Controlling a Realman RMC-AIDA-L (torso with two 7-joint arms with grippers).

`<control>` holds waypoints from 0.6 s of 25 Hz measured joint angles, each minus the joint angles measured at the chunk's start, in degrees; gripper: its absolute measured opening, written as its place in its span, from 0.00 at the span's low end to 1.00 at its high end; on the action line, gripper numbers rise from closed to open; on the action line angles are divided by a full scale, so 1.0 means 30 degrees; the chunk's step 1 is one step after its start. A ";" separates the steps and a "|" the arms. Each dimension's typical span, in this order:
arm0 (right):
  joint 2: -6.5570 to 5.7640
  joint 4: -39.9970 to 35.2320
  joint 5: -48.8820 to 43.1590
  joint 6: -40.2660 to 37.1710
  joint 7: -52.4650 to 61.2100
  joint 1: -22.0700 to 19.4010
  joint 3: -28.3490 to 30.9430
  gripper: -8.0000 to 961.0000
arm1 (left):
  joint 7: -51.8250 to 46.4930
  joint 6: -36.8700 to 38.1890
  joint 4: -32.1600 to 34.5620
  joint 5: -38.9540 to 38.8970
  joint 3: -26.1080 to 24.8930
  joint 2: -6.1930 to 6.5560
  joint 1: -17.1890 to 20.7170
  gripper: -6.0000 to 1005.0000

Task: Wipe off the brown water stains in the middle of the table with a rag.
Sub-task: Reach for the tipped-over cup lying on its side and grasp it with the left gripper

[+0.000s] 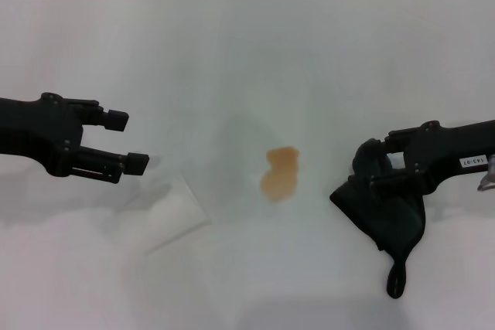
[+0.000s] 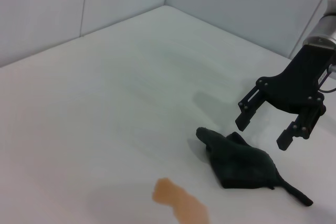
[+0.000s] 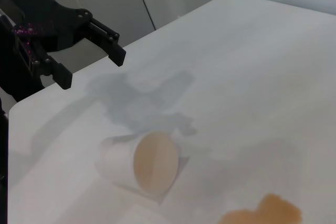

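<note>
Right gripper (image 2: pixel 273 124), jaws spread wide, hovers directly over the rag (image 1: pixel 383 206) lying on the table (image 1: pixel 232 44); the grasp seems the step in hand. Next it must descend, clamp, then sweep toward the stain (image 1: pixel 280 173). Left gripper (image 1: pixel 124 141) waits open beyond it.

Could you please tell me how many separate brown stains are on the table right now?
1: a single two-lobed brown water stain in the middle of the table, between the tipped white cup and the rag. No others show.
</note>
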 joint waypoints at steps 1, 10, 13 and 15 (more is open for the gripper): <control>-0.0001 0.0000 0.0000 0.0000 -0.0001 0.0005 0.0000 0.75 | -0.0004 0.0001 -0.0001 0.0003 0.0000 -0.0003 -0.0006 0.88; -0.0006 0.0000 -0.0004 0.0000 -0.0002 0.0023 0.0001 0.75 | -0.0039 0.0000 -0.0001 0.0152 -0.0001 -0.0008 -0.0047 0.88; -0.0007 0.0000 -0.0010 0.0068 -0.0002 0.0018 0.0003 0.75 | -0.0122 0.0041 -0.0022 0.0261 -0.0001 0.0006 -0.0182 0.88; -0.0007 0.0000 -0.0022 0.0143 -0.0003 0.0015 0.0003 0.75 | -0.0334 0.0161 -0.0132 0.0603 0.0009 0.0068 -0.0456 0.88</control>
